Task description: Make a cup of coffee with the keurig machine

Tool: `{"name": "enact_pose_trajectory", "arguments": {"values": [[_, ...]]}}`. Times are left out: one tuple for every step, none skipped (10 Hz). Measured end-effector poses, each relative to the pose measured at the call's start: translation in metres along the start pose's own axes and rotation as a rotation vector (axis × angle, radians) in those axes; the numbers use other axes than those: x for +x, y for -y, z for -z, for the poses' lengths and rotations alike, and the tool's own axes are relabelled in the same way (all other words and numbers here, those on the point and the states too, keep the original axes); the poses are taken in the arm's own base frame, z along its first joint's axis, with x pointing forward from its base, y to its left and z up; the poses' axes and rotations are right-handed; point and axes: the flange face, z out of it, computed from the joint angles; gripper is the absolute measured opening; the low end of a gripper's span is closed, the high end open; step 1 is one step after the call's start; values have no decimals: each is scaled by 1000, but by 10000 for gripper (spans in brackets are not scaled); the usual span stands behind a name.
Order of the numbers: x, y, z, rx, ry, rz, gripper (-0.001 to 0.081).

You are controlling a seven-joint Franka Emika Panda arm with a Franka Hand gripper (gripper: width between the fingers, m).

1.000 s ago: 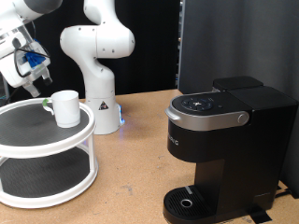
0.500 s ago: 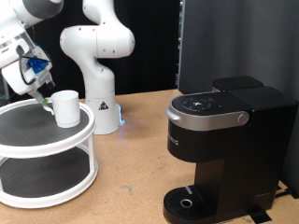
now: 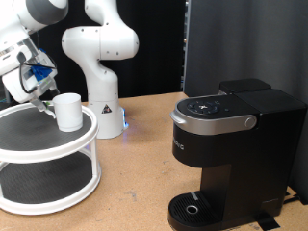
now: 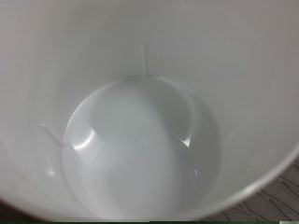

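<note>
The white cup (image 3: 67,111) stands upright on the top tier of a white two-tier round stand (image 3: 29,147) at the exterior view's left. My gripper (image 3: 42,99) hangs just to the left of the cup's rim, close to it. The wrist view looks straight down into the empty cup (image 4: 140,140), which fills the picture; no fingers show there. The black keurig machine (image 3: 231,144) stands at the exterior view's right with its lid shut and nothing on its round drip base (image 3: 195,209).
The white robot arm base (image 3: 101,72) stands behind the stand, at the back of the wooden table (image 3: 135,183). A black backdrop closes the back. The stand's lower tier (image 3: 43,183) has a dark mesh floor.
The gripper has moved slightly down and to the right, closer to the cup's rim. The cup and the keurig machine have not moved.
</note>
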Motion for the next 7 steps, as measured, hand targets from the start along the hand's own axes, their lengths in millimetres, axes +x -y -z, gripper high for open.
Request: {"name": "enact_pose_trajectory", "arguments": {"values": [[0, 0, 0, -2, -2, -5, 805], [0, 0, -1, -4, -11, -23, 805], [1, 0, -2, -6, -26, -55, 805], [1, 0, -4, -7, -33, -79, 805], [1, 1, -5, -6, -34, -90, 805], [1, 1, -6, -6, -33, -93, 805], [1, 1, -7, -7, -31, -91, 805]]}}
